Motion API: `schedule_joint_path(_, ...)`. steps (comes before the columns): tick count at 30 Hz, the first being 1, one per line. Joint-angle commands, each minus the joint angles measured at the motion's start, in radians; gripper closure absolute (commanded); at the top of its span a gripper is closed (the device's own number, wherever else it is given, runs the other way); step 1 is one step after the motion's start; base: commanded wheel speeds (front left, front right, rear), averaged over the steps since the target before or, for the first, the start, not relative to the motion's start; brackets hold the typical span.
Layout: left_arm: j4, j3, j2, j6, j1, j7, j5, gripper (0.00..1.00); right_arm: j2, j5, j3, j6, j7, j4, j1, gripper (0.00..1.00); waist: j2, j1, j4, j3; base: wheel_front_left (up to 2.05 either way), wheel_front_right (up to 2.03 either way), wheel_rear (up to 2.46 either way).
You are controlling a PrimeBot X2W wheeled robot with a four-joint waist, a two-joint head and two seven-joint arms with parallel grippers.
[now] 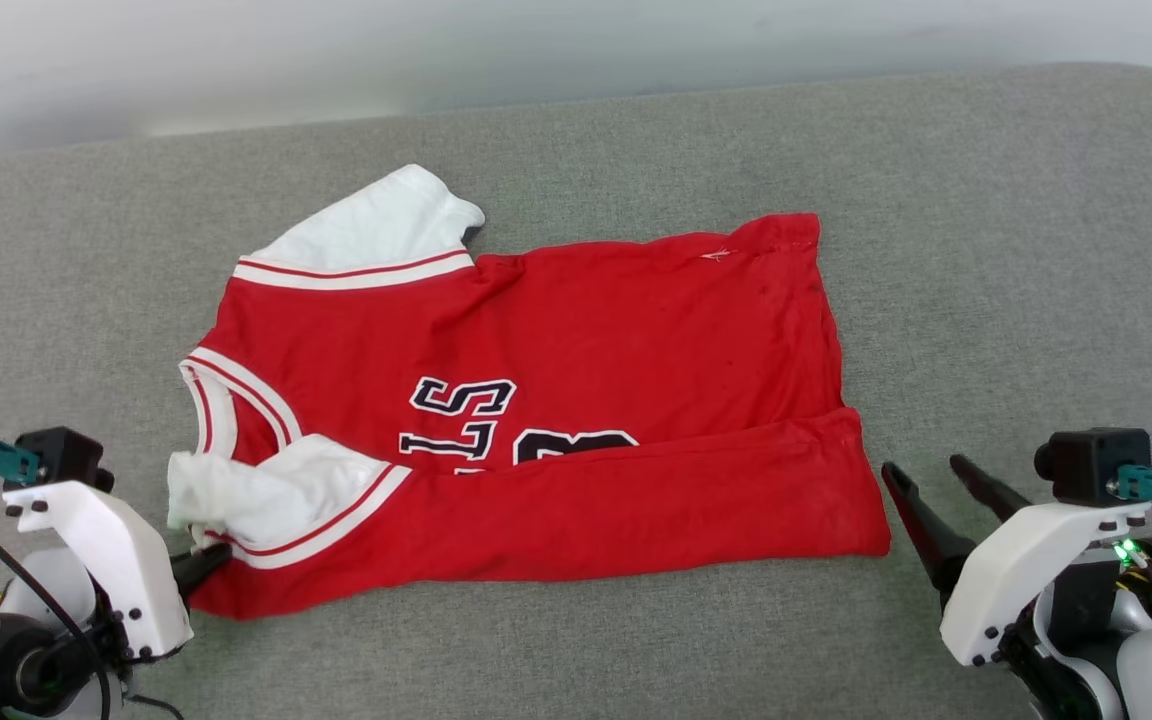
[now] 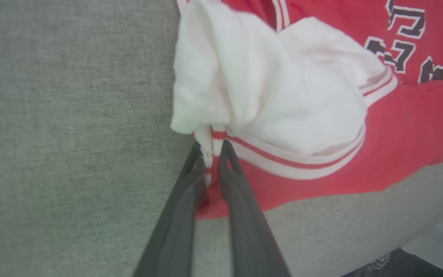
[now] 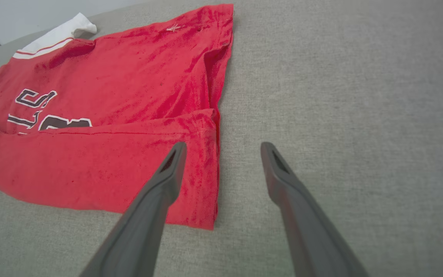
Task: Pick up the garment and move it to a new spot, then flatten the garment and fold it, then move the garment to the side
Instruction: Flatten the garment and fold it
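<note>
Garment (image 1: 576, 330) lies part-folded on grey cushion (image 1: 986, 200), left claw (image 2: 211, 148) pinched on its striped sleeve trim (image 2: 283, 161), right claw (image 3: 223, 146) wide beside hem corner (image 3: 206, 215), holding nothing; best it grips that corner, then lift evenly.

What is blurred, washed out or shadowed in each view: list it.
Head view: even, soft light, garment sharp, only a thin shadow at its near edge. Left wrist view: the white sleeve is soft and washed out, left gripper fingers blurry near the bottom edge. Right wrist view: garment crisp, right gripper fingers soft low down.
</note>
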Motion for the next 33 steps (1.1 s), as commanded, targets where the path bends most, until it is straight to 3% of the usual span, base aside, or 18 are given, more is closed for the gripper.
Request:
schedule_joint_path(1,-0.021,0.008,0.006,0.008,-0.001,-0.014,0.01,1.0,-0.015,0.024,0.007,0.0,0.05,-0.005,0.001,0.0,-0.0001,0.0,0.003,-0.008,0.0,0.0,0.0)
schedule_joint_path(8,-0.145,0.025,0.036,0.044,0.015,-0.047,0.044,1.0,-0.063,0.071,0.062,0.0,0.259,-0.01,-0.037,0.0,-0.0001,0.0,0.025,0.005,0.0,0.0,0.0)
schedule_joint_path(19,-0.195,0.028,0.016,0.064,0.016,-0.07,0.048,1.0,-0.059,0.128,0.19,0.0,0.362,0.203,-0.122,0.0,-0.0001,0.0,0.05,0.051,0.0,0.0,0.0)
schedule_joint_path(20,-0.193,0.029,0.014,0.068,0.021,-0.067,0.043,1.0,-0.055,0.14,0.202,0.0,0.366,0.217,-0.123,0.24,-0.0001,0.0,0.051,0.053,0.0,0.0,0.0)
schedule_joint_path(21,-0.193,0.028,0.014,0.069,0.024,-0.066,0.041,1.0,-0.055,0.146,0.214,0.001,0.368,0.228,-0.125,0.7,-0.0001,0.0,0.051,0.054,0.0,0.0,0.0)
schedule_joint_path(22,-0.194,0.029,0.011,0.069,0.024,-0.066,0.037,1.0,-0.055,0.154,0.221,0.001,0.362,0.237,-0.129,1.0,-0.0001,0.0,0.051,0.055,0.0,0.0,0.0)
schedule_joint_path(33,-0.181,0.038,-0.007,0.074,0.065,-0.106,0.029,1.0,-0.112,0.165,0.18,-0.001,0.296,0.202,-0.152,1.0,-0.0001,0.0,0.053,0.0,0.0,0.0,0.0)
